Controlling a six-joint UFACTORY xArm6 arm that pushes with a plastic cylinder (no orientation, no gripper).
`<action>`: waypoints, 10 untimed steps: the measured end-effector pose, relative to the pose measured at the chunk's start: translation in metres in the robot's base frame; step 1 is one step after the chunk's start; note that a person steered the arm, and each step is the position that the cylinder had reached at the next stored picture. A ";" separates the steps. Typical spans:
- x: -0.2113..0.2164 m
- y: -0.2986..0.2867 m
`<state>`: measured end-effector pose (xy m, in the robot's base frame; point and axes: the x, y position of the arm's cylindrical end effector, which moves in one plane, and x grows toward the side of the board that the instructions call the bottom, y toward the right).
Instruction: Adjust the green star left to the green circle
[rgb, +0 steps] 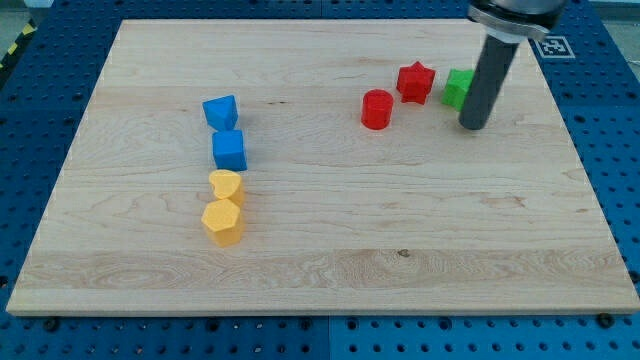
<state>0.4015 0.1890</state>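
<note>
A green block (457, 88) lies near the view's top right, partly hidden behind my rod, so its shape cannot be made out. Only one green block shows. My tip (474, 124) rests on the board just right of and below that green block, touching or nearly touching it. A red star (415, 81) lies just left of the green block. A red cylinder (376, 109) lies left of and below the red star.
On the view's left stands a column of blocks: a blue triangular block (220, 111), a blue cube (229, 151), a yellow heart (226, 186) and a yellow hexagon (222, 222). The wooden board (400, 250) lies on a blue pegboard table.
</note>
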 end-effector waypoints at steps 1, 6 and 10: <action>0.000 0.002; -0.013 -0.009; -0.020 0.010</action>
<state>0.3820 0.1989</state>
